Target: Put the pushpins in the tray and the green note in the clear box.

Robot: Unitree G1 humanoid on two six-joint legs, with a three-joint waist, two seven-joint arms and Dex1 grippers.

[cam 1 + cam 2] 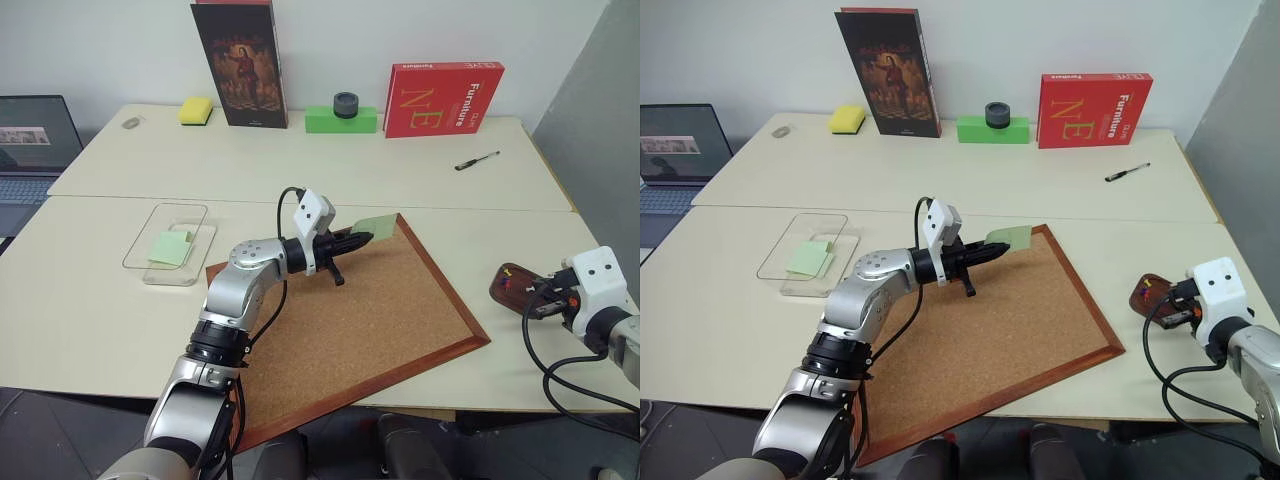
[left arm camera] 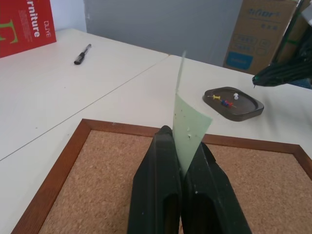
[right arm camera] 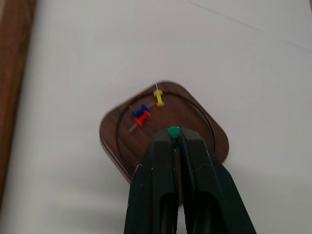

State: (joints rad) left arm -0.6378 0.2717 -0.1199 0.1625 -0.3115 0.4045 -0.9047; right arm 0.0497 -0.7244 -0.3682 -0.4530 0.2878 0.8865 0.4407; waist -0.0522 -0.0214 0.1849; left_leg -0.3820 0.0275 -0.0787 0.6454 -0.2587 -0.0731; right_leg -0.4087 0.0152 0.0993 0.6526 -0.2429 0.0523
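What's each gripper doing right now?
Left gripper: jaws shut on the green note.
Right gripper: jaws shut on a green pushpin, above the tray.

Between my left pincer (image 1: 362, 239), clamped on the green note (image 1: 375, 225) above the corkboard (image 1: 380, 320), and the clear box (image 1: 170, 243), only flat cork and bare tabletop (image 1: 120, 310) lie, so that way is open. The box already carries a green slip (image 1: 170, 248), but its top is open. The far edge is crowded: a yellow sponge (image 1: 196, 110), an upright dark book (image 1: 240, 62), a green block (image 1: 341, 119) with a black cap on it, a red box (image 1: 444, 98), and a pen (image 1: 477, 160) nearer in. My right pincer (image 3: 176, 139), closed on a green pushpin (image 3: 173, 131), hangs just above the tray (image 3: 163, 129), where red, blue and yellow pins lie toward one side, with bare dish beside them.
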